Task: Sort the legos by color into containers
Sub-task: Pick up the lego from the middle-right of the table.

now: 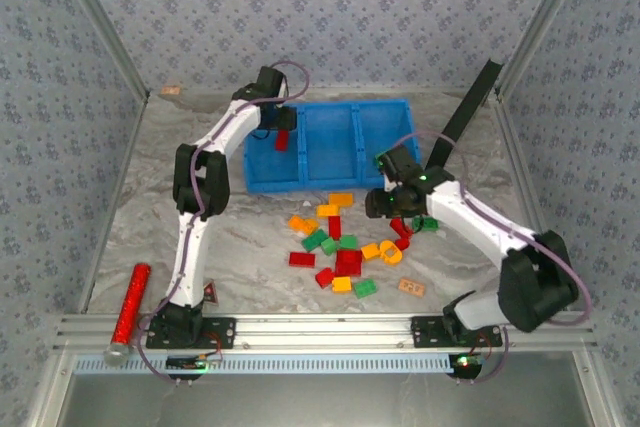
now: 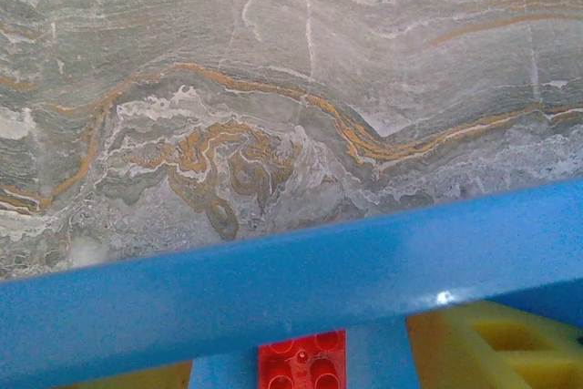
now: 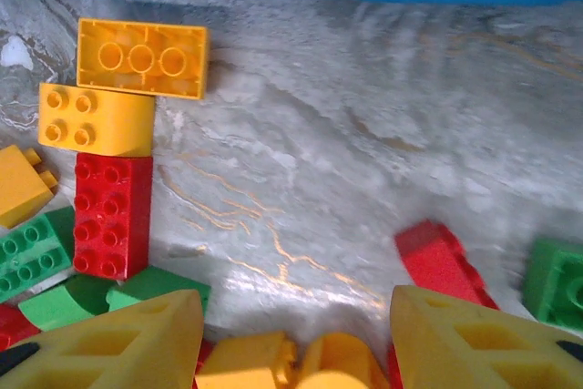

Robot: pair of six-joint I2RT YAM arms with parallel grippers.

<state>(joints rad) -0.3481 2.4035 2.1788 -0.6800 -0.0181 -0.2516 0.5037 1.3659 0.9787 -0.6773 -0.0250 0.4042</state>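
Legos point(image 1: 340, 247) litter the marbled table point(image 1: 150, 197) between papered walls point(image 1: 350, 17); left gripper point(image 1: 281, 128), right gripper point(image 3: 296, 321) spread

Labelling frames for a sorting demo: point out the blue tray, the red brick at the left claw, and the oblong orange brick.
blue tray point(image 1: 330, 147): top view, middle compartment floor.
red brick point(image 2: 301, 362): left wrist view, studded top.
oblong orange brick point(image 3: 141, 58): right wrist view, hollow underside.

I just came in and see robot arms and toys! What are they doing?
Two robot arms are sorting lego bricks by color into a blue tray. The left gripper is above the tray's left compartment, jaws open, with a red brick below them. The right gripper is down over the pile of red, green and orange-yellow bricks on the table, jaws open, holding nothing. Most bricks are not sorted yet.
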